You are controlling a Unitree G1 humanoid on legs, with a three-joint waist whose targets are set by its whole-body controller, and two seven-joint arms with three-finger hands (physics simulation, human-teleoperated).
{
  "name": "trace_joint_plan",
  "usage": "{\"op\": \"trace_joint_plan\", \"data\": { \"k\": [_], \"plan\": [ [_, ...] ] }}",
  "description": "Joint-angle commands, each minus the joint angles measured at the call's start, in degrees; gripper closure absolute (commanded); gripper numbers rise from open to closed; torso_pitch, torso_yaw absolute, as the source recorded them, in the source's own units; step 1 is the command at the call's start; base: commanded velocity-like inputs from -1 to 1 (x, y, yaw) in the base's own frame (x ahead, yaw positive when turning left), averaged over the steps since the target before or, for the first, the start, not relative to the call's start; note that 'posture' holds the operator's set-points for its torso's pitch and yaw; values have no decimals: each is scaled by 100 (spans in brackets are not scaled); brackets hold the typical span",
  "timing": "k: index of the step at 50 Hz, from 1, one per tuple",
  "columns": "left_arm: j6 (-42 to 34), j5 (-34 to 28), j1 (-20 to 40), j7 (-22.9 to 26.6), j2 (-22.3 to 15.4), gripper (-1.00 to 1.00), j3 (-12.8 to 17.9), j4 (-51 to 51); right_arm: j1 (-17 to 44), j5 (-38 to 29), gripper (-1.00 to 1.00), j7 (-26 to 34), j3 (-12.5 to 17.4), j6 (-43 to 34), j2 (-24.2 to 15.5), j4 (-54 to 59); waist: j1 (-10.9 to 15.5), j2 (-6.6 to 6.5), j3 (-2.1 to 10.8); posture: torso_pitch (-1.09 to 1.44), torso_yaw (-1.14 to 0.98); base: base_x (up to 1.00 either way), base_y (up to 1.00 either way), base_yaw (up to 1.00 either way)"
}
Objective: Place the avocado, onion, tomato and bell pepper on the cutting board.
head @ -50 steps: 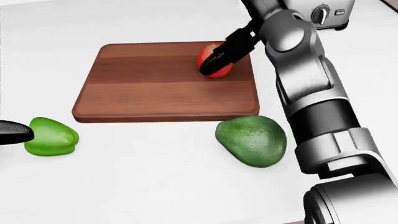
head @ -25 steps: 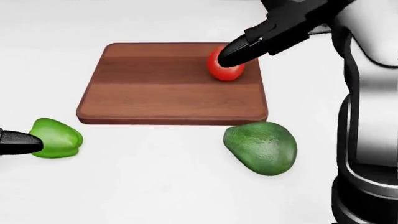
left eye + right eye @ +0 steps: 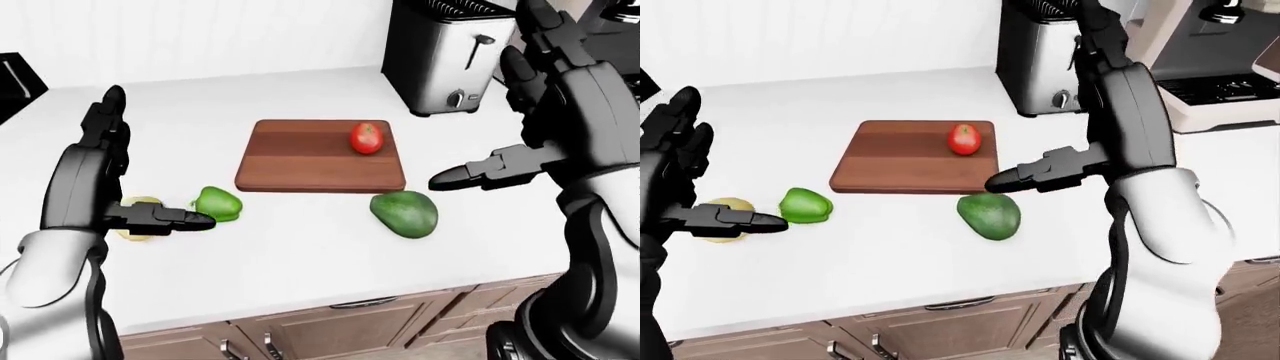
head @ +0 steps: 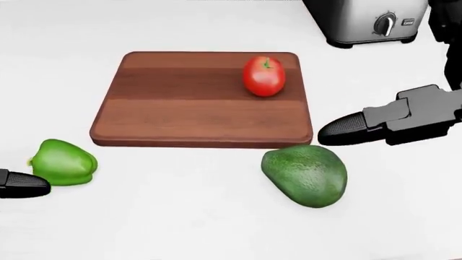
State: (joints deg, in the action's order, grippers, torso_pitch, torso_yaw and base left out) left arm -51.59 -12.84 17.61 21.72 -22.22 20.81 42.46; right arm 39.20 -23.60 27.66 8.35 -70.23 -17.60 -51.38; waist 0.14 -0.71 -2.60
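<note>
The red tomato stands on the brown cutting board, near its upper right corner. The green avocado lies on the white counter just below the board's lower right corner. The green bell pepper lies to the lower left of the board. A yellowish onion sits left of the pepper, partly hidden by my left hand. My right hand is open and empty, above the counter right of the board and just above the avocado. My left hand is open, its finger pointing at the pepper.
A steel toaster stands beyond the board's upper right. A coffee machine is at the far right. The counter's near edge has cabinet doors below it. A dark appliance is at the far left.
My right hand has let go of the tomato and pulled away to the right and down. The tomato stays on the board. The left hand has dropped slightly below the pepper.
</note>
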Motion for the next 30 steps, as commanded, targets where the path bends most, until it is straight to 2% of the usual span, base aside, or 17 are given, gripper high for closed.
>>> {"op": "trace_joint_plan", "data": {
  "k": [1,11,30],
  "plan": [
    [221,-153,95,41,-54,-100,79,152,54,123,-100,-175,84,150,-53,-101,-1,-12,115,0,0,0,0,0],
    [454,-548,-69,312,40,-100,74,52,-130,555,-100,-552,185,201,-146,-147,-3,10,137,0,0,0,0,0],
    [1130,-601,-441,236,86,-100,573,-413,-142,824,-100,-796,222,197,-299,-108,0,21,144,0,0,0,0,0]
  ]
}}
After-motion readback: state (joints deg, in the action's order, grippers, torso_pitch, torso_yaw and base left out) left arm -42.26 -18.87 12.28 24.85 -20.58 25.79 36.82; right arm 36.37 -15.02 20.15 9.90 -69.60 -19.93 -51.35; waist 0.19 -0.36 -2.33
